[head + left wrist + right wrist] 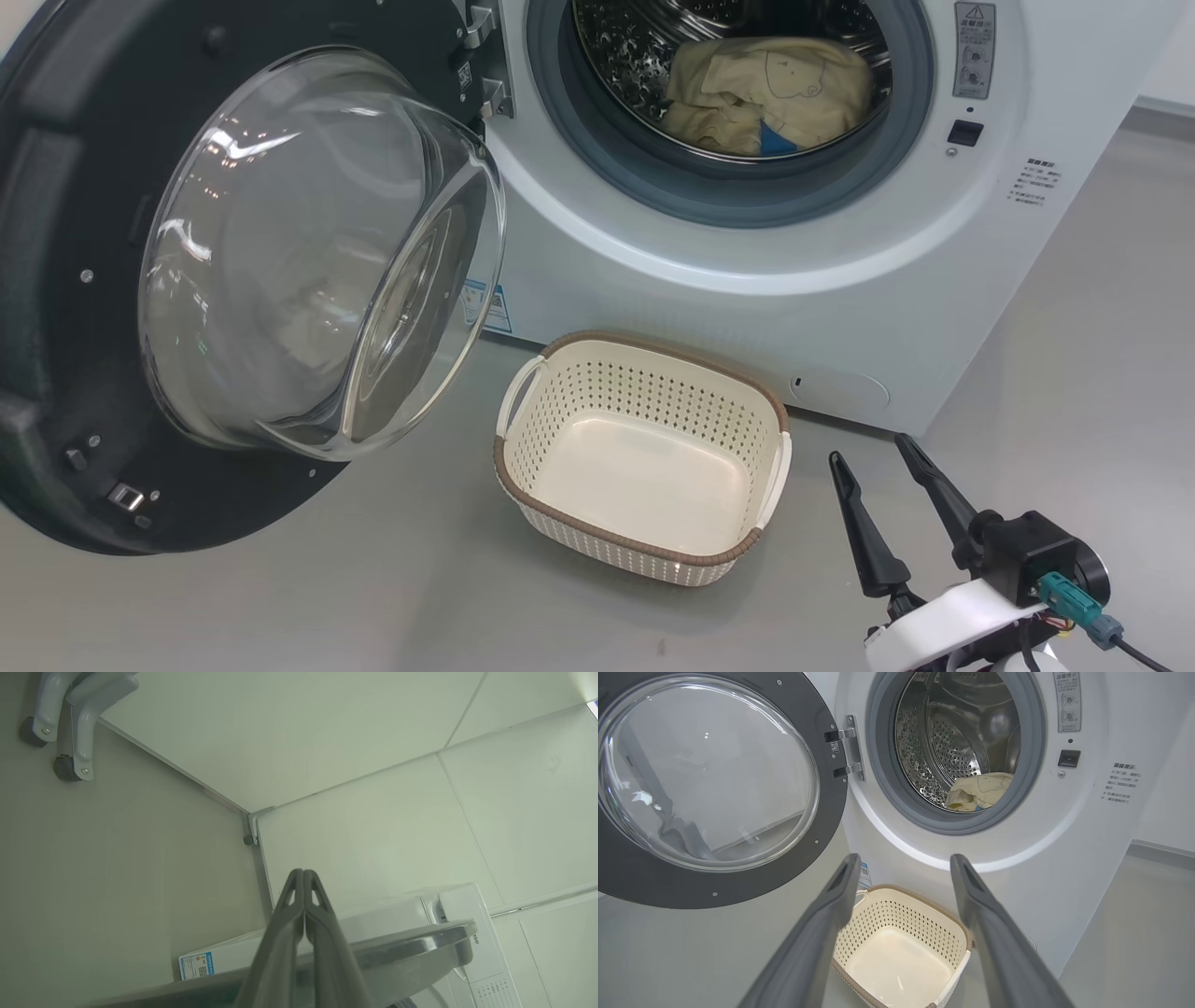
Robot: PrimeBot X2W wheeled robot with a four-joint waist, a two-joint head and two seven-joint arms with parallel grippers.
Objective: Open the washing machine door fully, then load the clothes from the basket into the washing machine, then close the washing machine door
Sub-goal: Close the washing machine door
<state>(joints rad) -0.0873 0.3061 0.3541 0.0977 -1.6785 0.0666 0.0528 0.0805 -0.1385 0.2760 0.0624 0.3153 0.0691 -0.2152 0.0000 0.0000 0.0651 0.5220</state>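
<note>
The washing machine door [187, 280] hangs wide open at about ten o'clock from the basket [653, 347], swung aside so the mouth of the washing machine [747, 271] at twelve o'clock is free. The clothes [766, 93] lie inside the steel drum, cream pieces with a scrap of blue at their lower edge; the basket sits bare on the floor just in front of the machine, so loading looks done and I judge that only closing the door remains.

The right gripper [868, 448] hovers at four o'clock from the basket; its fingers are spread wide with nothing between them, apparently held out of the door's swing. The left gripper [303, 872] has its fingers pressed together and empty at the door's outer side, placed, I'd guess, to push; whether it touches the door I cannot tell.

The basket sits low and near the door's arc; it may pass under, though I can't be sure. Wheeled legs [60, 728] stand well off by the wall.
</note>
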